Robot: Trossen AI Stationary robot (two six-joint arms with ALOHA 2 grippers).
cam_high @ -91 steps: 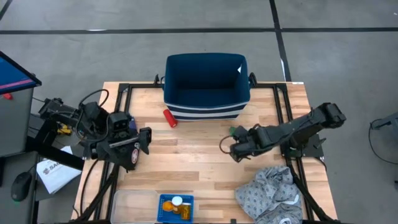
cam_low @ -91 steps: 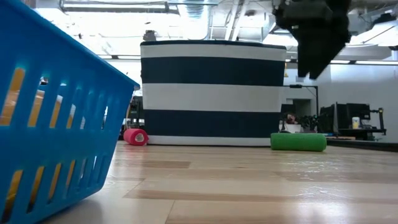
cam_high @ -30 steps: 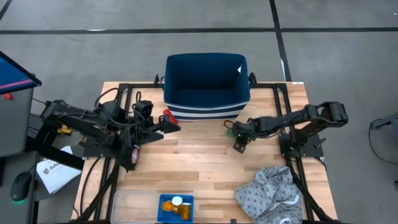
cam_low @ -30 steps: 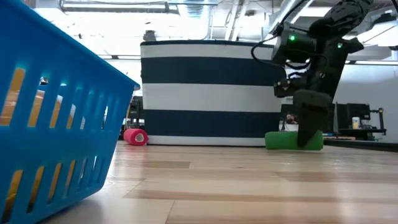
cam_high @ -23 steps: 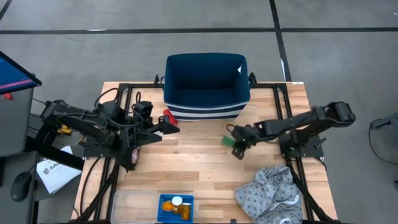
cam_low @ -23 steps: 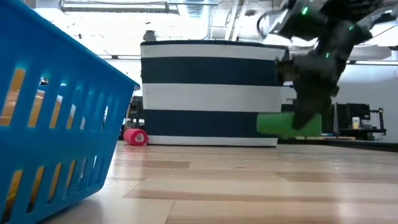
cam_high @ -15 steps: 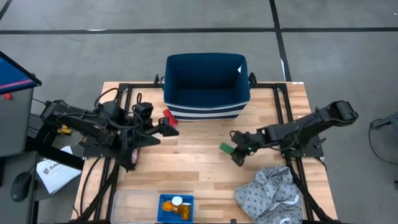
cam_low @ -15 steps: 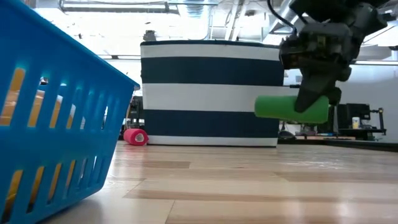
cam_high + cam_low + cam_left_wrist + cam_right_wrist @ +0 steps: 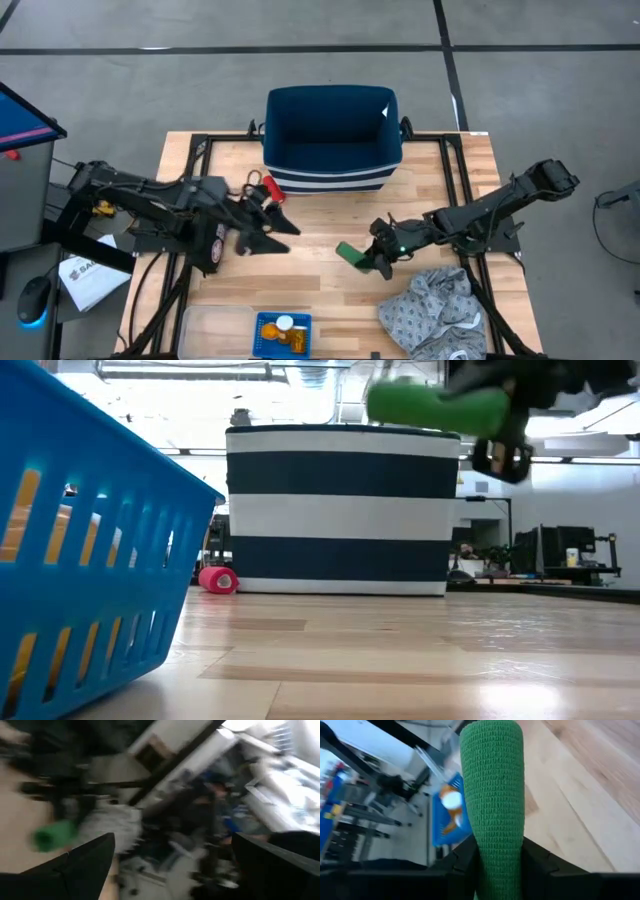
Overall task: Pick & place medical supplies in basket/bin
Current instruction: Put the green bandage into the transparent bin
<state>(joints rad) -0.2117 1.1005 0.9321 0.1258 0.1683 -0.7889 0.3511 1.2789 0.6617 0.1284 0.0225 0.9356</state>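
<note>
Basket: small bright-blue slatted plastic basket (image 9: 282,333) at near edge, orange bottles inside, left of and nearer than the load.
Carried piece: green woven oblong roll (image 9: 350,254) clamped in right gripper (image 9: 372,260), off the boards, long axis crosswise to fingers.
Left gripper (image 9: 262,232): farther-left, jaws wide, holding nothing.
Red cylinder (image 9: 270,189): far, beside striped navy tub (image 9: 330,180).

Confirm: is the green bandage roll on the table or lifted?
Lifted. The right gripper is shut on the green bandage roll, which hangs well above the table.
</note>
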